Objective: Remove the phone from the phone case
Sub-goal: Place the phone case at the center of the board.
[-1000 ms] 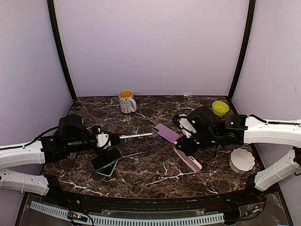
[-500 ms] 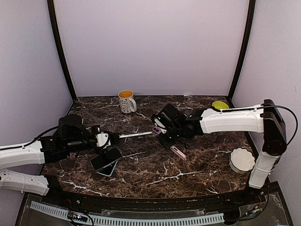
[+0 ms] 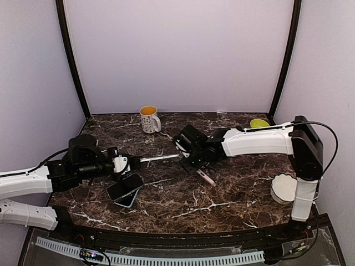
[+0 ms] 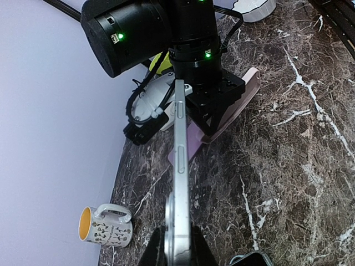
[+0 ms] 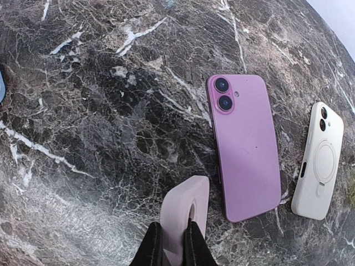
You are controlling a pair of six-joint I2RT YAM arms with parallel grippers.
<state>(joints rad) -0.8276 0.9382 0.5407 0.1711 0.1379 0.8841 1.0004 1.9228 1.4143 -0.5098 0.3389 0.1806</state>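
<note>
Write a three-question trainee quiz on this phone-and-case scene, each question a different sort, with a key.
1. True or false: the right tool is shut on the pale pink soft phone case.
2. What lies on the dark marble table beside the purple phone?
A. a white phone case with a ring on its back
B. a red wallet
C. a pair of scissors
3. Which tool holds the slim silver phone seen edge-on?

Key: 1 true; 2 A; 3 the left tool.
</note>
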